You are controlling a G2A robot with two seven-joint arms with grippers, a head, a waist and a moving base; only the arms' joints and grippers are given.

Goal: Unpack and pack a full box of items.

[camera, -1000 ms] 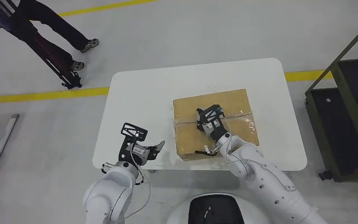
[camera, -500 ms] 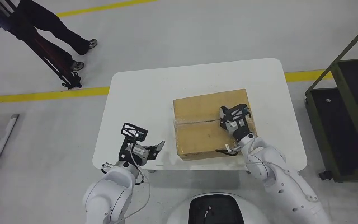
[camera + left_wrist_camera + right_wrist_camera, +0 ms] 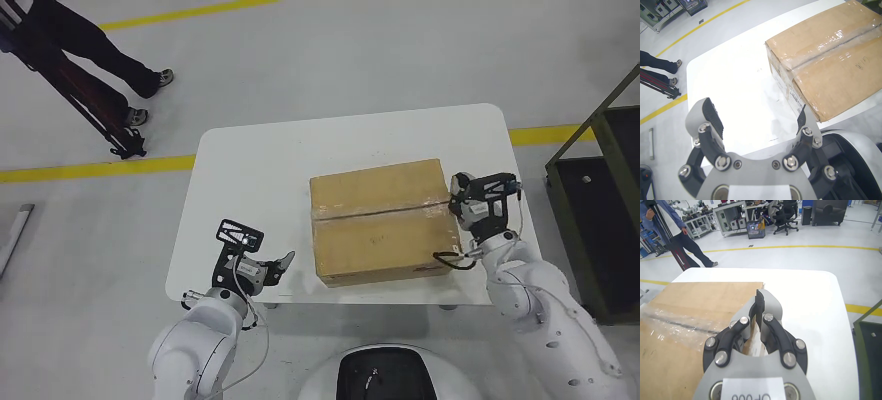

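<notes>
Box (image 3: 385,225) sits taped shut on the right half of the counter (image 3: 260,170), long axis and seam (image 3: 380,210) running left to right. Our right tool (image 3: 758,300), closed together, is just beside its right end, at the seam; our left tool (image 3: 755,107), spread apart, hangs farther off, near left.

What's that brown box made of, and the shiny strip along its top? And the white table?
The box looks like plain brown cardboard: matte, with frayed edges at a corner. The strip seems to be clear plastic packing tape: glossy, wrinkled, catching highlights over the seam. The table has a smooth white top, laminate or painted board; I cannot tell which.
</notes>
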